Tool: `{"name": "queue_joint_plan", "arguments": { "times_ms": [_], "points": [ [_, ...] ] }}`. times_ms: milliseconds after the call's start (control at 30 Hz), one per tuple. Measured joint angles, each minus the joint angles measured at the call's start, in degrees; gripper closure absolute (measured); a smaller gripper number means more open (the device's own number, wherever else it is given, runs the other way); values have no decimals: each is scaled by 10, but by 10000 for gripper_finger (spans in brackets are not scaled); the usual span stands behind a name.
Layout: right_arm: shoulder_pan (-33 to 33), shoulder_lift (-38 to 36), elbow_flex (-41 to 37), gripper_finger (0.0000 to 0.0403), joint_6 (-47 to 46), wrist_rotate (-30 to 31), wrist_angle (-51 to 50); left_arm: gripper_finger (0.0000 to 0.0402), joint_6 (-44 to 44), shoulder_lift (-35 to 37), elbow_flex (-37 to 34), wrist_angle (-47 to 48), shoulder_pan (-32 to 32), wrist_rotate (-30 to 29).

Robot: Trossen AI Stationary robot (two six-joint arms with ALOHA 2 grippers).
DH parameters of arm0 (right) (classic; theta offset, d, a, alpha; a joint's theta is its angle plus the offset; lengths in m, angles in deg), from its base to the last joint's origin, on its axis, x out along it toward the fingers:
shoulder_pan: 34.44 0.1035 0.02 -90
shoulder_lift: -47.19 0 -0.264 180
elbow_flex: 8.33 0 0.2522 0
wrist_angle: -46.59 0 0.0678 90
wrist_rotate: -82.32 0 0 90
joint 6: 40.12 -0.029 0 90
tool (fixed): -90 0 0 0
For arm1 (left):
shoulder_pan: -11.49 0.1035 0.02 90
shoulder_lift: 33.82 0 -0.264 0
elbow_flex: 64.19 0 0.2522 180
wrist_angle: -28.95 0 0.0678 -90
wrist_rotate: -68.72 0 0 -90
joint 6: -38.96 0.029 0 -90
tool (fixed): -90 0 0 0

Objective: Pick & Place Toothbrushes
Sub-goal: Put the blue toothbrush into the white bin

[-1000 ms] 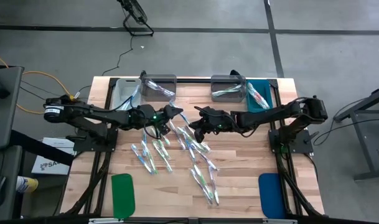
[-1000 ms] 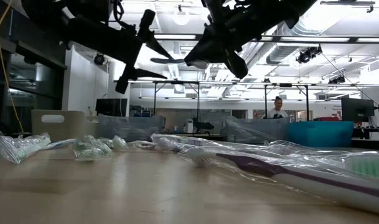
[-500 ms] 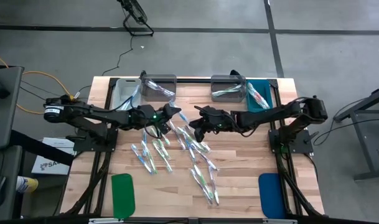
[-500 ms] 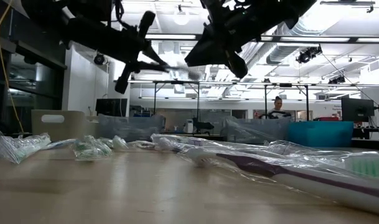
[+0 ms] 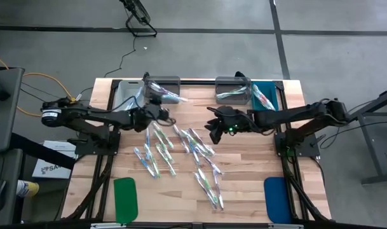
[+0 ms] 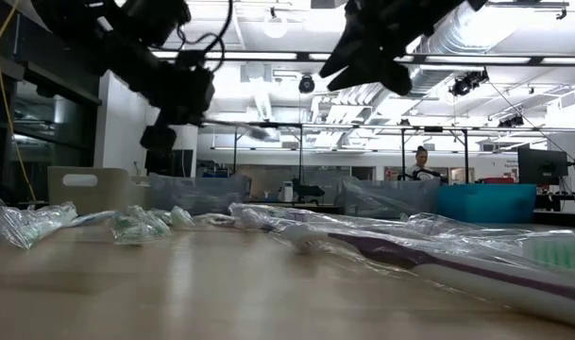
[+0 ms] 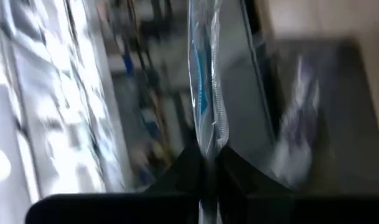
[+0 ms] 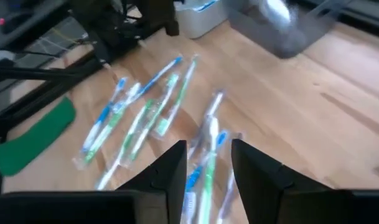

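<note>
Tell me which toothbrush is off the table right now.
The blue-accented wrapped toothbrush pinched in the shut left gripper, held near the grey bin. All the other toothbrushes lie loose on the table or in bins.

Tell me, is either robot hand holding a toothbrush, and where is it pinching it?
The left gripper is shut on one clear-wrapped toothbrush, pinching one end of its wrapper. The right gripper is open and holds nothing above the table.
</note>
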Motion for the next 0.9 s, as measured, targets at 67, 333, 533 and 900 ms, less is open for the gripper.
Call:
{"name": "queue_joint_plan", "arguments": {
  "times_ms": [67,333,533,900],
  "points": [
    [5,-7,0,286,0,24,-15,382,-98,24,0,80,19,-24],
    [18,-12,0,289,3,74,-56,382,-512,145,3,369,111,49],
    [18,-12,0,292,7,82,-73,382,-646,180,46,528,227,222],
    [20,-12,0,292,15,88,-129,383,-692,180,107,644,384,350]
  ]
}}
